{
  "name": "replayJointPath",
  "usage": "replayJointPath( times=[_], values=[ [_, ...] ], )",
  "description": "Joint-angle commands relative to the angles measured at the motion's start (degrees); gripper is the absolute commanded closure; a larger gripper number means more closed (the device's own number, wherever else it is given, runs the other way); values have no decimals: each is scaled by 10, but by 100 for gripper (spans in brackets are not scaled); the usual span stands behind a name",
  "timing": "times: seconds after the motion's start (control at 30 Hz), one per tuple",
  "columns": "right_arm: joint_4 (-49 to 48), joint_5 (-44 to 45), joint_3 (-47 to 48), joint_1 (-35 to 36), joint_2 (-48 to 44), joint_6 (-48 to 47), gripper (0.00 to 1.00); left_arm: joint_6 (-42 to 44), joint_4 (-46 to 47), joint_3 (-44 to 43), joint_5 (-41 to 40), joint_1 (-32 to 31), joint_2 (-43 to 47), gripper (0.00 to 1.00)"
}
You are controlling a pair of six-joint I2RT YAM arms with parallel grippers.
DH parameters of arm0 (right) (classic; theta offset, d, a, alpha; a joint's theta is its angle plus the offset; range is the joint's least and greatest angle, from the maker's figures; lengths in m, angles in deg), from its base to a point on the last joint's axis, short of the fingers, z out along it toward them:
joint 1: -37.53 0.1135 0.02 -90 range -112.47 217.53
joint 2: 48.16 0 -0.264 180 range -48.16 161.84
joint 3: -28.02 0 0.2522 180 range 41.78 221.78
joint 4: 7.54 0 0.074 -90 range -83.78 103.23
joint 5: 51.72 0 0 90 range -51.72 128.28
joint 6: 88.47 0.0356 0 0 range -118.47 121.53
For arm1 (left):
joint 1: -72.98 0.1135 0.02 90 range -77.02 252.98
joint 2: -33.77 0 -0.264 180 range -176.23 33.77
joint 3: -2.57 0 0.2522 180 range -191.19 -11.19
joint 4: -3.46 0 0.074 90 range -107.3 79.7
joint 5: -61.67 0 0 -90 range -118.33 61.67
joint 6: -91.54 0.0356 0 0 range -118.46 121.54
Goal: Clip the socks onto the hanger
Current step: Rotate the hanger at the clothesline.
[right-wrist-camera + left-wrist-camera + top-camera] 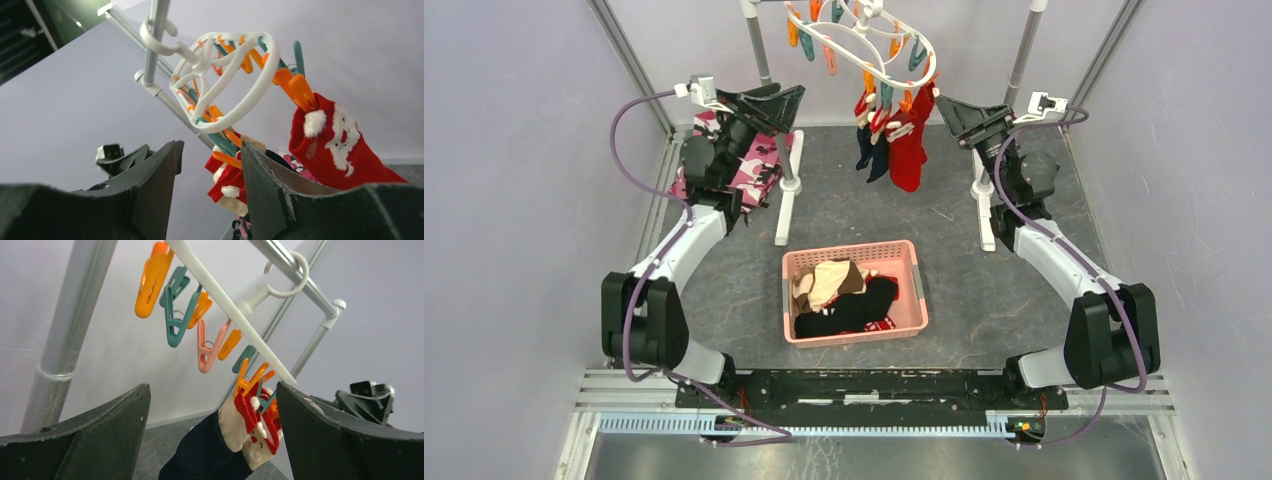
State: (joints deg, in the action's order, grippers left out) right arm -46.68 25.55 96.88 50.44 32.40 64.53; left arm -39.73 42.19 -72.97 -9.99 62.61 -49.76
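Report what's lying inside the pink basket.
The pink basket holds a beige sock on top, a black sock beneath it, and a red-and-white scrap at the near edge. Anything under that heap is covered.

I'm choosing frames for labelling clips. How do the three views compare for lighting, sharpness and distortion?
Top external: even light, sharp, though the hanger is cut by the top edge. Left wrist: the nearest orange clip looks slightly soft. Right wrist: red sock clear, right gripper fingers dark, little detail.
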Motion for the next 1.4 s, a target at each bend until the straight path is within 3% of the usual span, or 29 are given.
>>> replayJointPath(
  times=[0.0, 0.53, 0.8, 1.0, 1.37],
  values=[
    [-123, -86, -12, -9, -21, -52, 44, 25, 26, -58, 69, 3, -46, 0],
    [-202, -174, -21, -10, -17, -77, 41, -34, 141, -174, 110, 0, -214, 9],
    [-149, -209, 5, -7, -10, -121, 42, -56, 160, -211, 107, -16, -258, 18],
    [43, -198, 49, 23, -15, -278, 41, -50, 169, -187, 102, -25, -244, 20],
    [182, -119, 23, 114, -48, -554, 31, -17, 183, -78, 95, -38, -152, 24]
  ],
)
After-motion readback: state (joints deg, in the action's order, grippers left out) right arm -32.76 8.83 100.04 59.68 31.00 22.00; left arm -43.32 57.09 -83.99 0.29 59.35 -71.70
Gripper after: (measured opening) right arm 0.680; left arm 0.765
